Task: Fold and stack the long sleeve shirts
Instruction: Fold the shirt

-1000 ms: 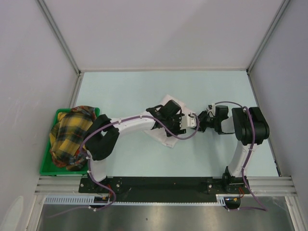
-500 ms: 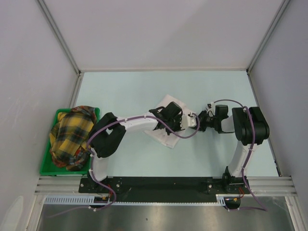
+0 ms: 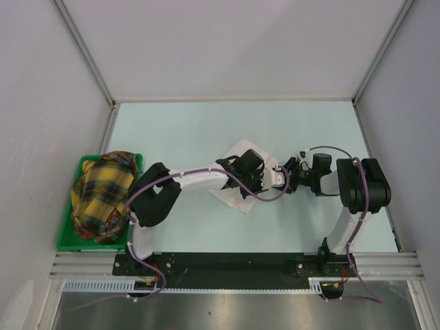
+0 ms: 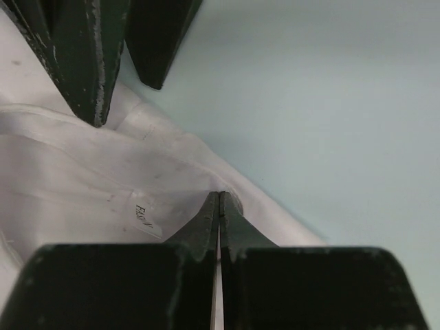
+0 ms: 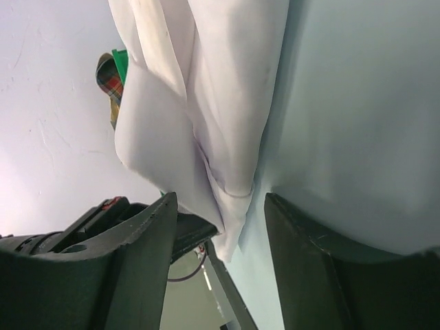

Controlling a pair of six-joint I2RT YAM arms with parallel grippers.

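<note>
One pale desk [image 3: 172, 130] fills the overhead view, and there we see the green bin [image 3: 65, 237] of plaid cloth [image 3: 100, 196], far left. The folded white shirt [image 3: 238, 147] lies mid-desk under both arms. Left wrist view: left jaws shut, tips on the shirt's edge beside its label [image 4: 143, 216]. Right wrist view: right jaws apart, shirt folds between them.
</note>
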